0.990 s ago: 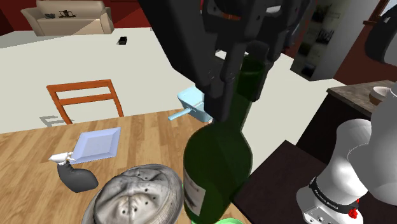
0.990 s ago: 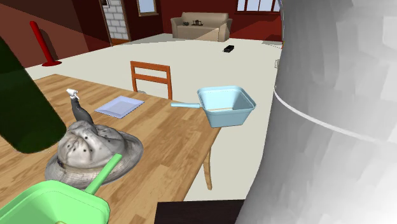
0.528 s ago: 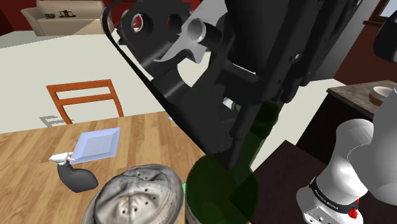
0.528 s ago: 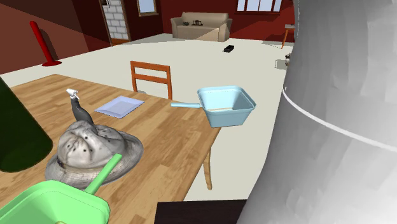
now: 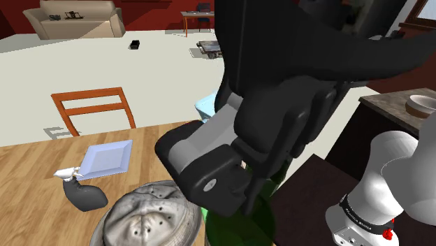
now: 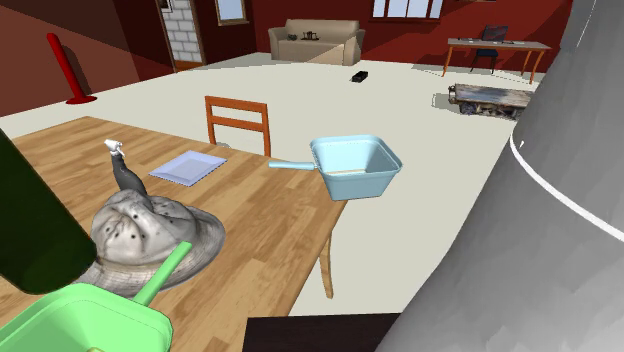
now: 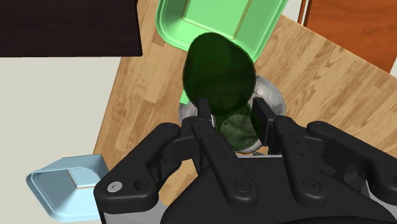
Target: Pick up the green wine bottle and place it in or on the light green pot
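Hand (image 7: 232, 109): green wine bottle (image 7: 219, 76) being clasped at neck, long axis along hand, base being hung over near rim of light green pot (image 7: 254, 28) on tabletop (image 7: 146, 95); pot middle just beyond.

At left edge, dark green bottle (image 6: 30, 232) near light green pot (image 6: 120, 300), grey hat (image 6: 145, 232).

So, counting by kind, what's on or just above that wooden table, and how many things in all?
Pots: 2, the light green pot and a light blue pot
Bottles: 2, the green wine bottle gripped by the fingers, and a spray bottle
Hats: 1, a grey hat
Plates: 1, a pale blue plate
Total: 6
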Controlling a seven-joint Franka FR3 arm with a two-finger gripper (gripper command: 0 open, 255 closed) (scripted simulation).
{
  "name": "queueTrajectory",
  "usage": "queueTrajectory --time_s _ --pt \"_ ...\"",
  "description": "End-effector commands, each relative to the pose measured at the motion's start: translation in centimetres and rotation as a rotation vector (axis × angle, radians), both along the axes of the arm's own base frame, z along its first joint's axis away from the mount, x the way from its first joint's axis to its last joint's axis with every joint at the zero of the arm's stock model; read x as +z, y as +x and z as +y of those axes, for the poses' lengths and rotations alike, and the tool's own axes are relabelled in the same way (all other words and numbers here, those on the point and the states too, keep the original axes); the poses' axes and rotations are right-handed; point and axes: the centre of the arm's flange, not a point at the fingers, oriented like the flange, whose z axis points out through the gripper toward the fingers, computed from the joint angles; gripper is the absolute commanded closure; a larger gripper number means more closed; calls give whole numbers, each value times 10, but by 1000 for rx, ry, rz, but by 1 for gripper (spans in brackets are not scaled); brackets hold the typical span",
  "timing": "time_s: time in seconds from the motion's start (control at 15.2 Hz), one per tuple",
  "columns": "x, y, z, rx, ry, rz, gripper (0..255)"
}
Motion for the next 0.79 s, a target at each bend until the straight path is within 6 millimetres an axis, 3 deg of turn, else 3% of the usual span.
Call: queueTrajectory --time_s 0.0,0.73 --pt "-10 1 0 0 1 0 255" --pt "-68 1 0 0 1 0 255"
